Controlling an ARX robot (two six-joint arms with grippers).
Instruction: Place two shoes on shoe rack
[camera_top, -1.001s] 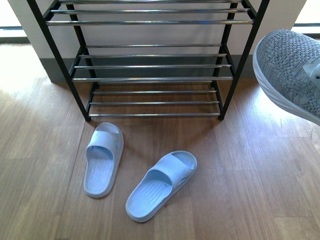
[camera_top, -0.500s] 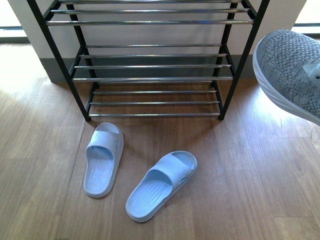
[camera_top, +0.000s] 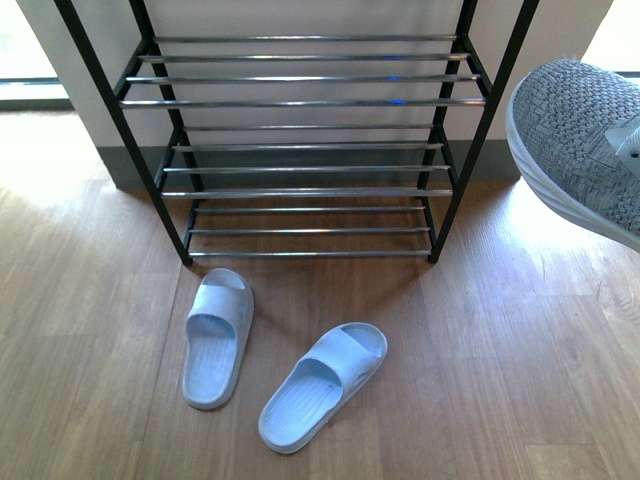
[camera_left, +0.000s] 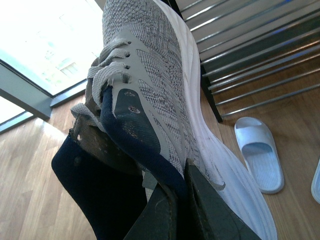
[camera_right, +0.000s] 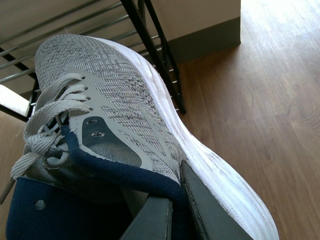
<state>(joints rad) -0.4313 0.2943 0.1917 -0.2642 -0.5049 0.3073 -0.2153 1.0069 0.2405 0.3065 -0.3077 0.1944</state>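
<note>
Grip is at the collars: left claw (camera_left: 177, 186) clamped on left sneaker (camera_left: 150, 75), right claw (camera_right: 174, 192) on right sneaker (camera_right: 115, 85). Light, floppy knit, so toes may sag.

The grey knit sneaker (camera_top: 580, 140) runs off the front view's right edge; the black-framed chrome-rod rack (camera_top: 300, 103) is cropped above.

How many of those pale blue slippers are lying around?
2. The left slide lies on the floor before the shoe rack; the right slide lies beside it, angled.
</note>
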